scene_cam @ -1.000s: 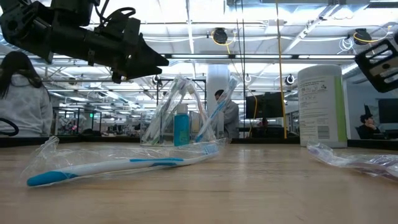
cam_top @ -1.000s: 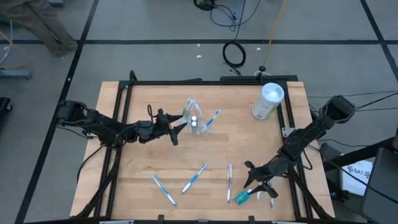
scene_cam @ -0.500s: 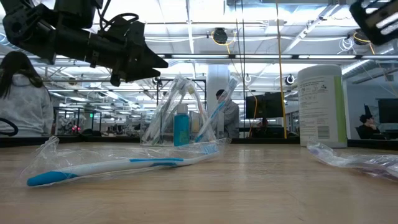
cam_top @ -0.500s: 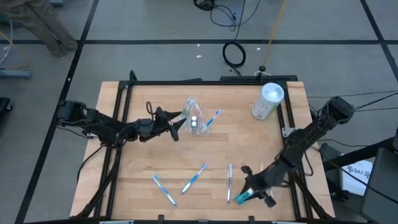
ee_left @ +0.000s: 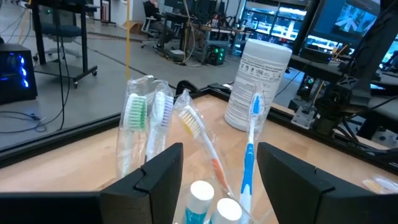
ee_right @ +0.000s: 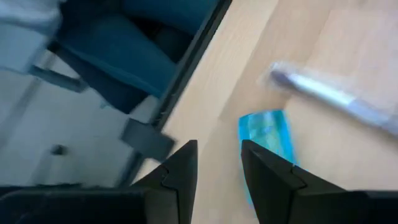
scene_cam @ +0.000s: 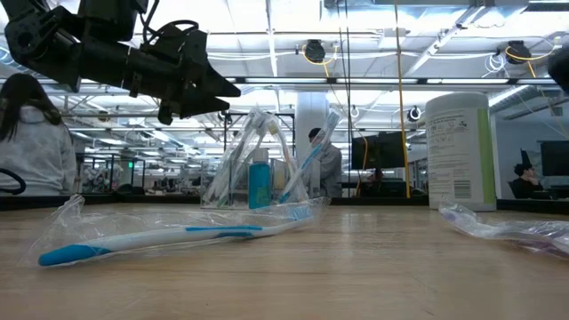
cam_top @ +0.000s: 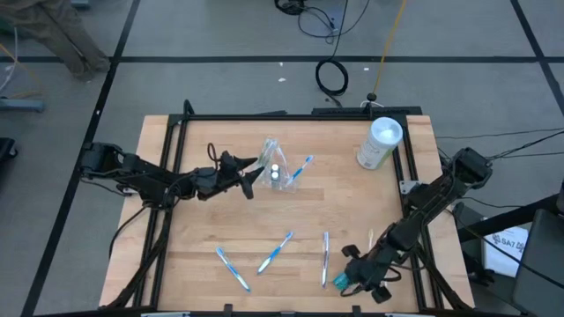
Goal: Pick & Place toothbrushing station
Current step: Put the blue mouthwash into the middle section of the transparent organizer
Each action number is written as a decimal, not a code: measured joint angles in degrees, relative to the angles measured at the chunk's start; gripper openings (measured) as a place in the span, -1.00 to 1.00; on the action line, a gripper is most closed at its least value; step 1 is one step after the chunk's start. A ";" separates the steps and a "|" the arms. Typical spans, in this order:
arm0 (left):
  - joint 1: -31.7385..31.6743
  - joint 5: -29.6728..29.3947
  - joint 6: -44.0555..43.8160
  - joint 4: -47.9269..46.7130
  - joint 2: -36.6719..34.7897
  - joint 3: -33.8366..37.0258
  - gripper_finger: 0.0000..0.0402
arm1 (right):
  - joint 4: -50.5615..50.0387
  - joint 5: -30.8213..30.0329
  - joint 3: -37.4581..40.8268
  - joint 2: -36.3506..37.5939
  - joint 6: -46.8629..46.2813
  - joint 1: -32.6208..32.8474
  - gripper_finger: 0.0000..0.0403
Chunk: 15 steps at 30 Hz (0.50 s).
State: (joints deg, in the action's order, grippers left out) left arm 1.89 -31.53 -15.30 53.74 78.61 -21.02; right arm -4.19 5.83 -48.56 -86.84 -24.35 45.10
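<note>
The toothbrushing station [cam_top: 276,167] is a small clear container holding toothbrushes and tubes. It stands upright on its base at the table's far middle, and also shows in the low view [scene_cam: 260,164]. My left gripper [cam_top: 253,179] is open just to its left and a little above it, touching nothing. In the left wrist view [ee_left: 219,149] its fingers frame the brushes and tube caps [ee_left: 205,193]. My right gripper [cam_top: 356,271] is partly open low over the near right corner, next to a small teal-blue object [cam_top: 342,280], which lies just ahead of its fingers in the right wrist view [ee_right: 266,138].
A white canister [cam_top: 380,141] stands at the far right. Four loose toothbrushes [cam_top: 275,253] lie near the front edge. A wrapped toothbrush [scene_cam: 169,236] lies in the low view's foreground. A black frame [cam_top: 264,116] borders the table. People sit in the room behind.
My right gripper has gone toward the table's near edge and a little to the left, coming down beside the teal-blue object. It has left the low view.
</note>
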 joint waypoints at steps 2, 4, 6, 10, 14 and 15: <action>0.09 0.02 -0.10 -0.04 0.00 0.00 0.06 | 0.08 -2.62 0.00 0.01 3.13 0.02 -0.42; 0.22 0.02 -0.25 -0.09 0.00 0.00 0.06 | 0.04 -3.26 0.00 0.01 3.25 -0.33 -0.42; 0.53 0.02 -0.25 -0.09 0.00 0.00 0.06 | 0.02 -3.88 0.00 0.01 2.34 -1.13 -0.42; 1.29 0.13 -0.23 -0.13 0.00 0.00 0.06 | -0.04 -5.05 0.00 0.01 -3.85 -3.48 -0.42; 1.35 0.19 -0.21 -0.13 0.00 0.00 0.06 | 0.00 -6.02 0.02 0.01 -7.90 -4.28 -0.37; 1.34 0.20 -0.22 -0.13 0.00 0.00 0.06 | 0.00 -6.02 0.02 0.01 -7.24 -4.28 -0.34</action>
State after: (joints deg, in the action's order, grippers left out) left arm 3.24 -31.33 -15.52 53.60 78.61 -21.02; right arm -4.18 -0.19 -48.53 -86.83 -31.59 40.82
